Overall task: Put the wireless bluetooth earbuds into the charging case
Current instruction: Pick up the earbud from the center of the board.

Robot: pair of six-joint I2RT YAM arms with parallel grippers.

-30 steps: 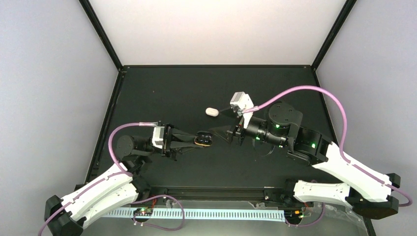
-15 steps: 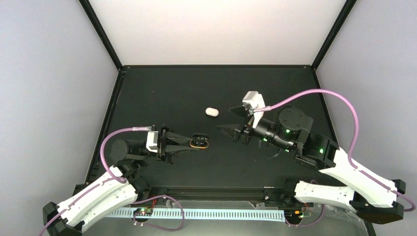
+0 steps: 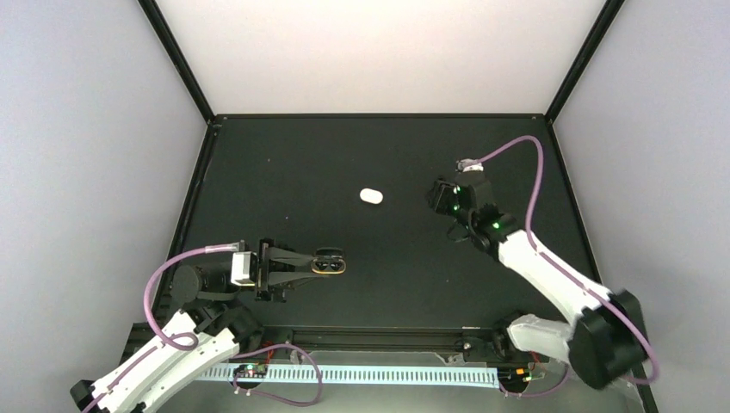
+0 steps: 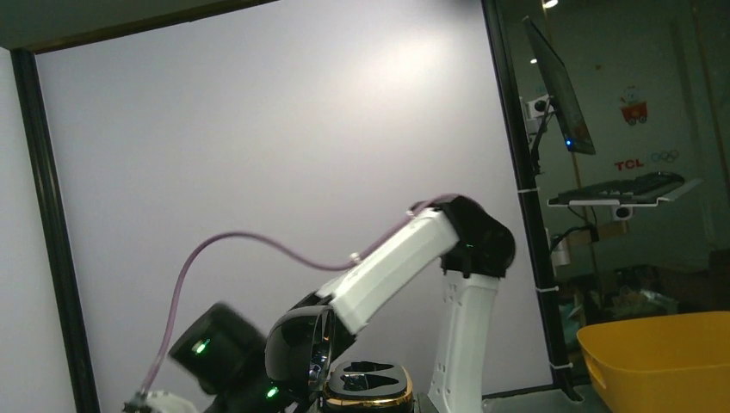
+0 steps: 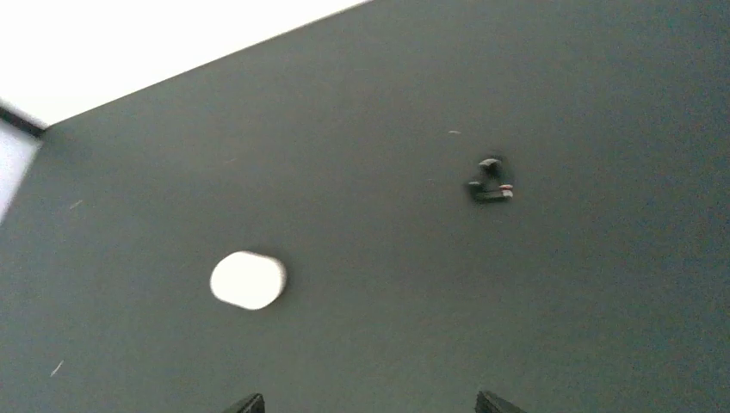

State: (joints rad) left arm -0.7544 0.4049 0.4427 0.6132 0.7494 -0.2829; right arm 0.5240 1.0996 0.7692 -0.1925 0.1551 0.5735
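**A:** Where is the charging case (image 3: 330, 264)?

**B:** Over the near left part of the bench (image 3: 284, 163), clamped at the tip of the left gripper (image 3: 312, 262), whose fingers are closed on it from both sides. I cannot tell whether it touches the bench.

**A:** How does it look?

**B:** Glossy black with a gold rim around the base. The lid stands open to one side. From the left wrist, the top of the base is dark with two shallow wells side by side. I cannot tell whether anything sits in them.

**A:** And the right gripper (image 5: 370, 406)?

**B:** It is over the far right of the bench. Its fingertips are well apart and nothing is between them.

**A:** What lies under it?

**B:** A white oval object (image 5: 248, 280), smooth and pebble-shaped, lies mid-bench with no seam or opening showing. It is well apart from the case and left of the right gripper. Farther right lies a small black curled piece (image 5: 489, 182) with a red speck. It is shaped like an earbud, but too blurred to be sure.
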